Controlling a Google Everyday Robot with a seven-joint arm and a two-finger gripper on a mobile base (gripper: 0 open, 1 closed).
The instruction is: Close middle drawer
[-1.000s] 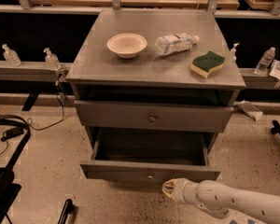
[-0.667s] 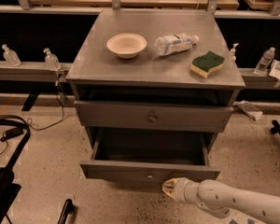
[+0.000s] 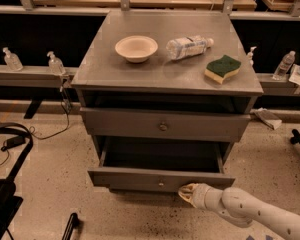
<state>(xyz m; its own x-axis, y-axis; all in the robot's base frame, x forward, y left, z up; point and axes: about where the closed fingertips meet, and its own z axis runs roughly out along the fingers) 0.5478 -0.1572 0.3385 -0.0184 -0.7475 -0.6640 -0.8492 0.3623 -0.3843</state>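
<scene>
Camera view: middle drawer (image 3: 135,178) is pulled well out of the cabinet, its dark inside exposed and its front panel low in the frame. The upper drawer (image 3: 205,126) above sits nearly flush. Tool (image 3: 187,193) is low, at the bottom edge of the open drawer's front panel, just right of its small knob (image 3: 161,183). It looks to be touching the panel, with the white arm (image 3: 255,214) coming in from the lower right. Likely placed there to push the front straight back in. The tool is shut. Bowl (image 3: 136,48), bottle (image 3: 188,47) and sponge (image 3: 223,69) rest on the top surface (image 3: 155,74), clear of the push. Task not yet done.
</scene>
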